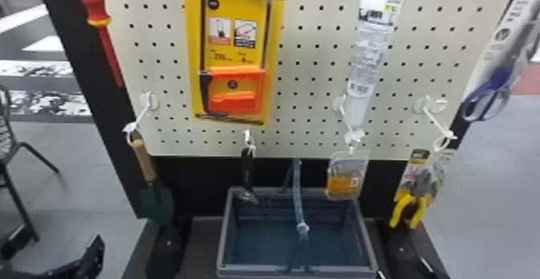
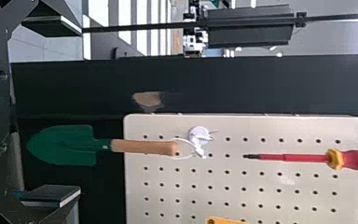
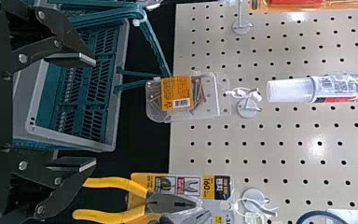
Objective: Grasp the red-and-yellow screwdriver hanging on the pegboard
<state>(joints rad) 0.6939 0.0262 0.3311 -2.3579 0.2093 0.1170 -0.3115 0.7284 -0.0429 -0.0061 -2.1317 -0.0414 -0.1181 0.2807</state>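
We see the pale pegboard standing as the biggest thing before us, with the gray basket below it, its teal handles raised. Our left gripper is low and to the left of the pegboard, its two fingers spread wide, while our right gripper is below the board's right part, its fingers spread too. The hacksaw, in its yellow and orange pack, hangs over the pegboard's left-center part. We find the white tube upright in front of the board's right half, and the blue-handled scissors on their card at its right edge. The green trowel hangs blade down at the pegboard's lower left corner, its wooden handle uppermost. The red-and-yellow screwdriver is at the board's upper left edge, tip downward, higher than the trowel and well apart from our left gripper. Below the pegboard's right part we see the yellow-handled pliers on their card. The clear box of screws overlaps the board's bottom edge, right of center, and the black-handled wrench hangs at that edge, left of center. Smallest are the white hooks along the pegboard's lower part.
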